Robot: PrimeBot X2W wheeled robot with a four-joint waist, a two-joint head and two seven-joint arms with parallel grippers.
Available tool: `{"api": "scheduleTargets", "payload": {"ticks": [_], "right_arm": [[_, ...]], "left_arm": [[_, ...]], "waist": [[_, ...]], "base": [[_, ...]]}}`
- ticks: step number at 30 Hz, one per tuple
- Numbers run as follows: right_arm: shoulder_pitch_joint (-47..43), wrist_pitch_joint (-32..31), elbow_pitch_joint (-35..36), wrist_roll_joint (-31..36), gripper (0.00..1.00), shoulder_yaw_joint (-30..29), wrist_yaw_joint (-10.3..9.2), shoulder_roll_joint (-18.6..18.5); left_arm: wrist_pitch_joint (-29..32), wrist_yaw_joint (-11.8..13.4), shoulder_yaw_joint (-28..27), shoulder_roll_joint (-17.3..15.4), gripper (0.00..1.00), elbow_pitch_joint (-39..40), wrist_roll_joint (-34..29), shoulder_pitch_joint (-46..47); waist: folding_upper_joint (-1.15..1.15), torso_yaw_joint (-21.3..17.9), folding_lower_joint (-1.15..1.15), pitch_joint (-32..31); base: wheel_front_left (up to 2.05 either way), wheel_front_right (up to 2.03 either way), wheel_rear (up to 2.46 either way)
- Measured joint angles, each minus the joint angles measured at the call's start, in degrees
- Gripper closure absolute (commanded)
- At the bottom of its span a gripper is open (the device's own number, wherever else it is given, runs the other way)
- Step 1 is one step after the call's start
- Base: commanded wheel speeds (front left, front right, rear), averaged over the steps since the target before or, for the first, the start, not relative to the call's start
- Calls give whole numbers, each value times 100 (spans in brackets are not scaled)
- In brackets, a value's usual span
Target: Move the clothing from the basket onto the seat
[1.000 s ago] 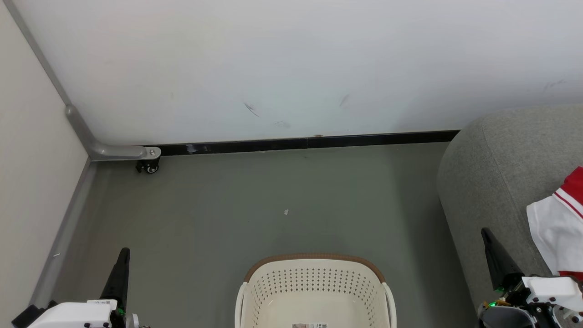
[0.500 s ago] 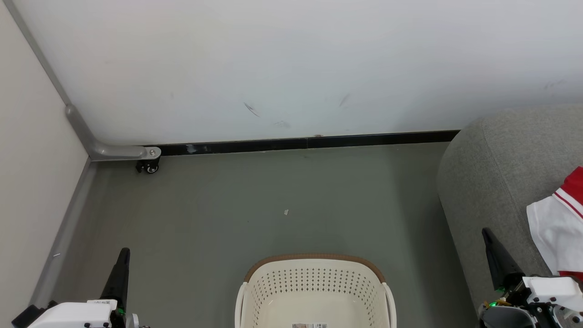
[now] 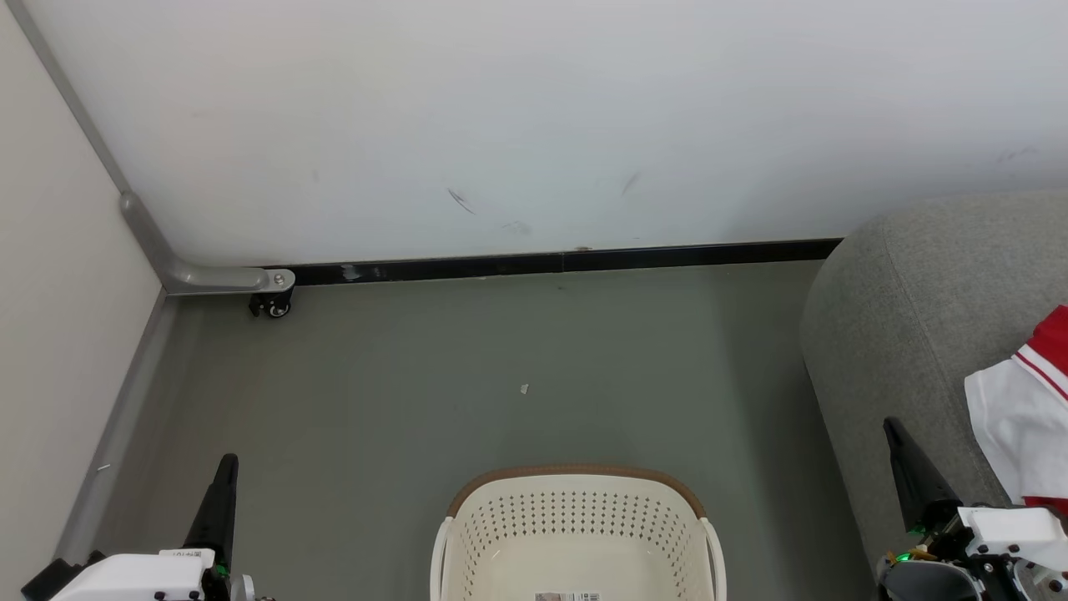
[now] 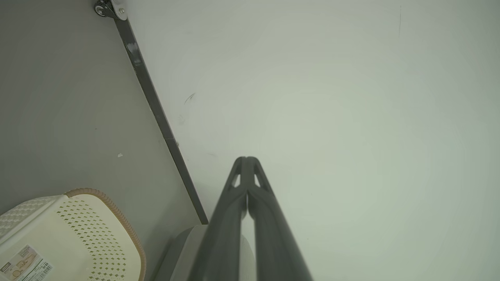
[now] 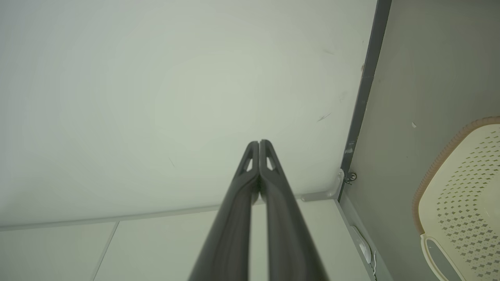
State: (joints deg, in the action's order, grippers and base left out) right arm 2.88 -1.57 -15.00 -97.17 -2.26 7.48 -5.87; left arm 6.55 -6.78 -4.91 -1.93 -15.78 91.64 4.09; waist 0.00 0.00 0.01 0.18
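Two pincers are pointing forward, both clenched with fingers pressing together and grasping nothing: the left pincer point(image 3: 227, 462) is hanging over the grey floor point(image 3: 501, 351), the right pincer point(image 3: 891, 427) against the couch seat point(image 3: 909, 300). One cream perforated laundry basket point(image 3: 576, 474) is sitting on the floor between them, showing one barcode sticker point(image 3: 567, 596) on its bottom. One red-and-white garment point(image 3: 1014, 426) is lying on the one couch seat, apart from the basket.

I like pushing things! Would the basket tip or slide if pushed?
Probably light: the basket is holey plastic and looks empty where visible. Wide-based, so it would likely slide on the smooth floor rather than tip.
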Motion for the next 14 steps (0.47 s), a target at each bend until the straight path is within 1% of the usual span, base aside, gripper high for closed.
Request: {"api": "scheduleTargets", "payload": {"ticks": [14], "right_arm": [[0, -2, -1, 4, 100, -15, 0, 4]], "left_arm": [[0, 0, 0, 0, 100, 0, 0, 0]], "waist": [[0, 0, 0, 0]], "base": [[0, 0, 0]]}}
